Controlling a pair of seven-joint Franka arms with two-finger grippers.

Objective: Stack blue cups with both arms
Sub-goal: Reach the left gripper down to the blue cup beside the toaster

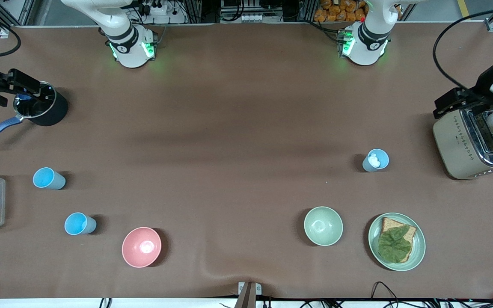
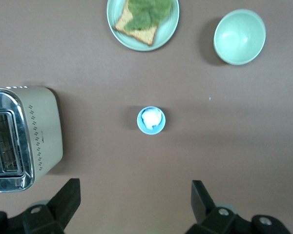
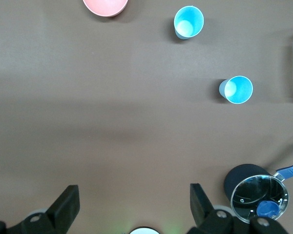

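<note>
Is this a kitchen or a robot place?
Probably a robot lab set up like a kitchen. Two white robot arms stand at a brown table with a toaster, a pot and cups, and cables run along the edges.

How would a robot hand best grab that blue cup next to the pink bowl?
Probably from straight above, the fingers closing across the blue cup just below its rim. It stands upright with its mouth open and bare table all around; the pink bowl sits clear of it.

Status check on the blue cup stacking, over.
Left gripper open, high over the table; right gripper open, likewise. Three blue cups upright, apart, none stacked; one holds something white. Nothing blocking them.
</note>
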